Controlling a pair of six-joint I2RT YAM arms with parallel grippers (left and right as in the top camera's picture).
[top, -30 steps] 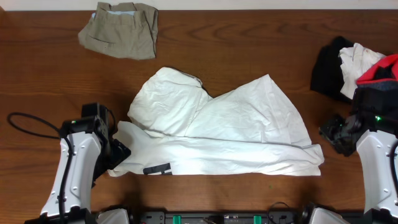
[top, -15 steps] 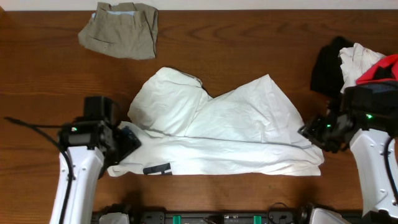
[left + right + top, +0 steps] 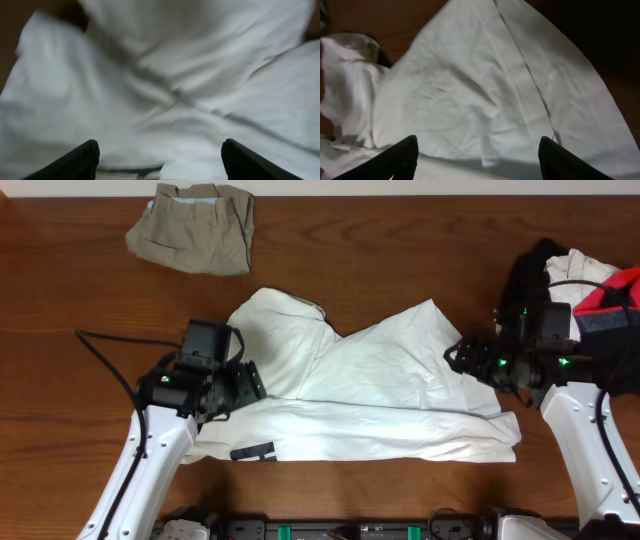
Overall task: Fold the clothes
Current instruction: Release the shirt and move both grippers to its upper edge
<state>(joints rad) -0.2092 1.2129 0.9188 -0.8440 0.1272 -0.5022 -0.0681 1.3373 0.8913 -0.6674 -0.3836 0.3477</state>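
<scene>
A large white top (image 3: 370, 395) lies crumpled and partly folded mid-table, with a black rectangular mark (image 3: 252, 451) near its front left edge. My left gripper (image 3: 252, 380) hovers over the top's left part, open, with only white fabric (image 3: 165, 85) below its fingertips (image 3: 75, 162). Over the top's right edge my right gripper (image 3: 455, 358) is also open, and the white cloth (image 3: 470, 90) spreads beneath its fingers (image 3: 565, 160). Neither gripper holds anything.
Folded khaki shorts (image 3: 195, 225) lie at the back left. A pile of black (image 3: 522, 295), white (image 3: 578, 272) and red (image 3: 622, 288) garments sits at the right edge, just behind the right arm. Bare wooden table (image 3: 400, 250) surrounds the top.
The left arm has swung right and forward onto the top's left part. My right arm has moved left over the top's right edge, and its jaws have opened wider.
</scene>
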